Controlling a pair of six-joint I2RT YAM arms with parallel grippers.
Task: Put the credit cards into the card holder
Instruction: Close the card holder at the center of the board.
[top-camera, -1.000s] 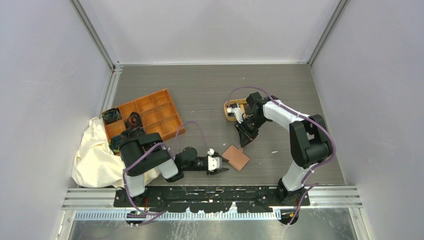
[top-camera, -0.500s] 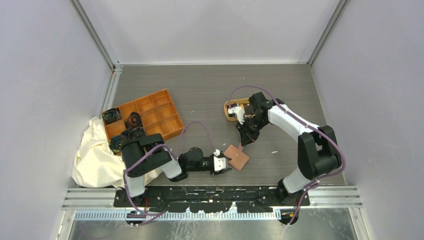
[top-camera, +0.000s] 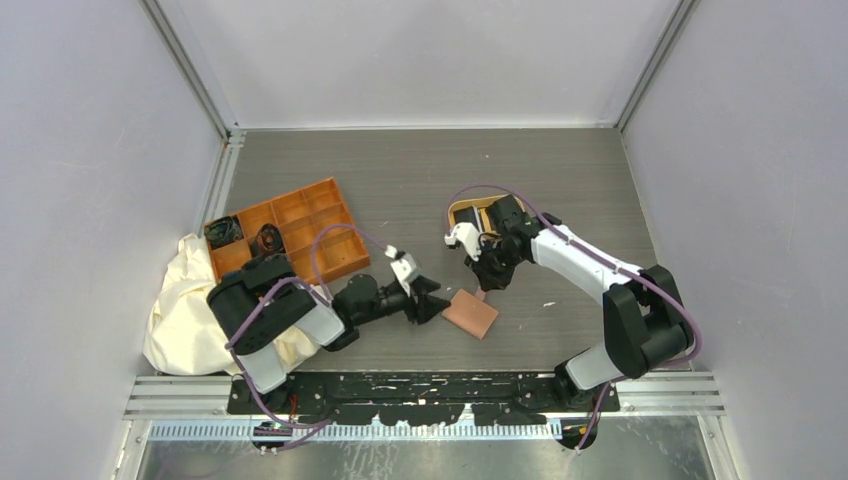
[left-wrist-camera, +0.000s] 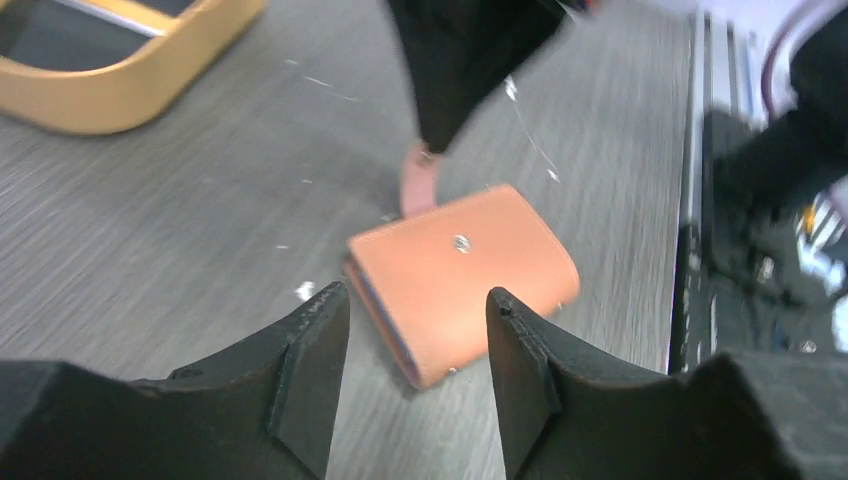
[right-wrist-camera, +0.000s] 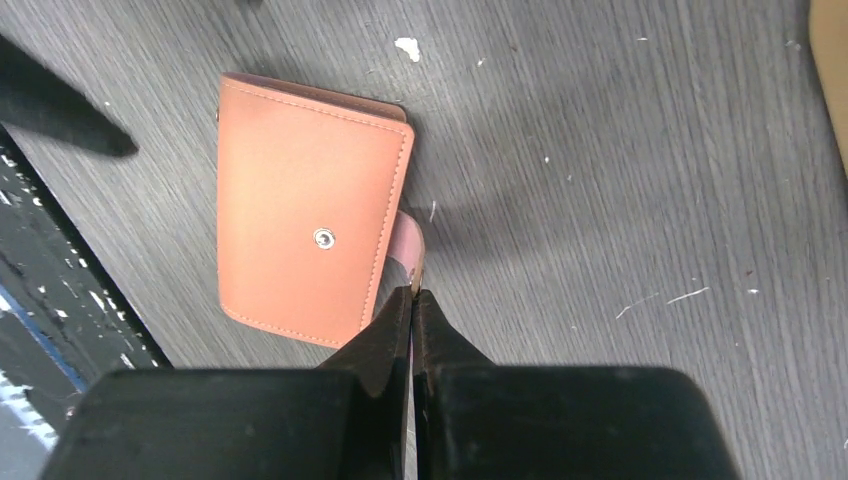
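A: Card holder (top-camera: 470, 313), where?
B: Lies closed and flat on the grey surface (top-camera: 400, 170), toward the near edge, between the two tools. Shows its pinkish-brown outer face upward, with a small metal snap (right-wrist-camera: 323, 238) near the middle.
A: Right tool (right-wrist-camera: 412, 292)?
B: Pressed together, pinching the little snap tab (right-wrist-camera: 411, 250) sticking out from the holder's side. Reaches down on it from above and holds the tab's end raised off the surface.
A: Left tool (left-wrist-camera: 415, 295)?
B: Spread apart, gripping nothing. Hovers low over the surface just beside the holder, on its left in the overhead view, not touching it, fingers aimed toward it.
A: Anything else around?
B: Oval tan-rimmed tray (left-wrist-camera: 130, 85) just behind the right tool; contents too hidden to tell. Well to the left, orange compartment tray (top-camera: 310, 228) with dark odds and ends in its left cells, touching a crumpled cream cloth (top-camera: 185, 310).
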